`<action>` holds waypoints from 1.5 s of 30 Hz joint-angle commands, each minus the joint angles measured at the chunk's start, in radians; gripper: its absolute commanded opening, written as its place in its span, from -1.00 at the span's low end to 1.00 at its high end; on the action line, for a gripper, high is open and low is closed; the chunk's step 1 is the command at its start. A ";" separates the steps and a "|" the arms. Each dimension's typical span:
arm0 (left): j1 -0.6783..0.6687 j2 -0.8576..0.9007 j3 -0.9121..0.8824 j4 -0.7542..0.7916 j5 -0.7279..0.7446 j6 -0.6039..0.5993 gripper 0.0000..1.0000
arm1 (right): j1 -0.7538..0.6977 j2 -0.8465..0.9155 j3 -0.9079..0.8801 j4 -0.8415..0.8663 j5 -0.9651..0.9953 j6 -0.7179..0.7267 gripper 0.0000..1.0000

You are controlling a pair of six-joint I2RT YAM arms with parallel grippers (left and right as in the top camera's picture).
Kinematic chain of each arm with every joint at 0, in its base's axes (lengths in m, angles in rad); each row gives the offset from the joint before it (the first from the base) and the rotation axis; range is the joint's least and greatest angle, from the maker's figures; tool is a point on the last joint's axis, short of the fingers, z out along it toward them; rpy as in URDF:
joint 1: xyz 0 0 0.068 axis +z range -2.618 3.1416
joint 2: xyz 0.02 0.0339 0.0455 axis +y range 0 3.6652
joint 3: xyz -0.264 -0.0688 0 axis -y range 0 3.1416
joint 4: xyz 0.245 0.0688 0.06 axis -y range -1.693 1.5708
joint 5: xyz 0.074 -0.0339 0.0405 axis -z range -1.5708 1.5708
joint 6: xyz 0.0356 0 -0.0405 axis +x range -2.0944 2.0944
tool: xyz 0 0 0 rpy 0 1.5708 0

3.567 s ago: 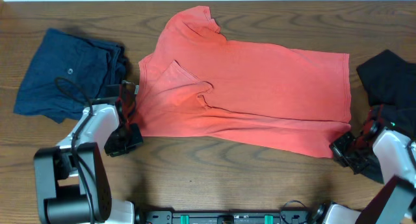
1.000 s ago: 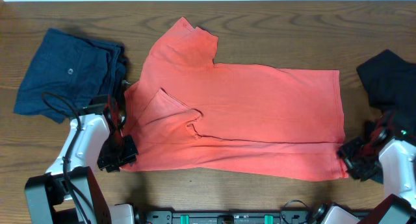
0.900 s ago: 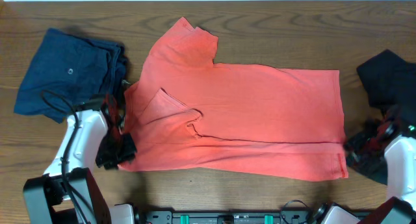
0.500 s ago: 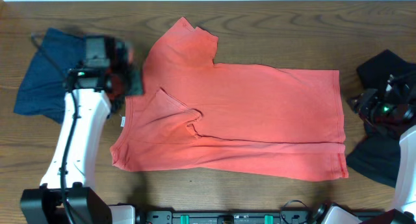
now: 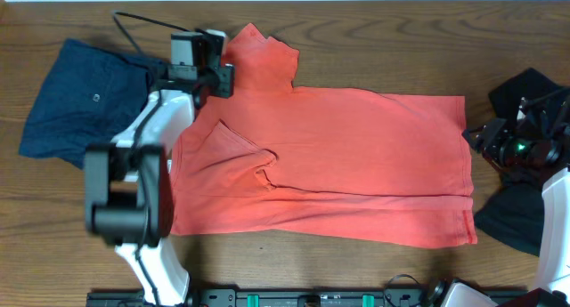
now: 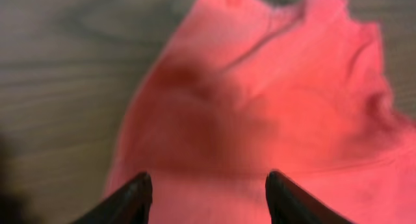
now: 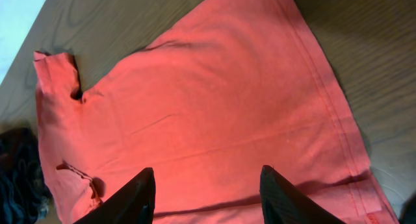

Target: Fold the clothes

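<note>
Brown wooden table [image 5: 356,22] with a strong grain fills the overhead view, and three garments lie on it. The coral-red T-shirt [image 5: 356,156] is spread flat in the middle, turned sideways, with its hem toward the robot's right and one sleeve [image 5: 258,49] pointing to the far edge. A fold of cloth [image 5: 240,151] lies on the left part of the shirt. The navy-blue garment [image 5: 80,102] lies at the left, just beside the shirt. The black garment [image 5: 525,102] lies at the right, near the hem.

The left gripper [image 5: 216,71] hangs over the far left part of the shirt, beside the sleeve. In the left wrist view its jaws stand apart and nothing is between them. The red cloth lies below and ahead of the fingers [image 6: 130,198], not touching them as far as the blurred picture shows.

The right gripper [image 5: 485,138] hovers at the right edge of the shirt, partly over the black garment. In the right wrist view its jaws are also released and hold nothing. The shirt spreads below and ahead of the fingers [image 7: 133,198], with the hem edge [image 7: 338,120] running to the right of them.
</note>
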 commanded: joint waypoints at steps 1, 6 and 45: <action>-0.002 0.086 0.050 0.122 0.053 0.012 0.25 | 0.016 -0.009 0.008 -0.001 -0.014 -0.019 -0.01; -0.018 0.198 0.050 0.330 0.055 0.013 0.39 | 0.016 -0.009 0.008 -0.016 -0.013 -0.020 -0.03; -0.033 -0.121 0.050 -0.295 0.082 0.005 -0.88 | 0.190 0.552 0.012 0.731 0.286 -0.115 0.13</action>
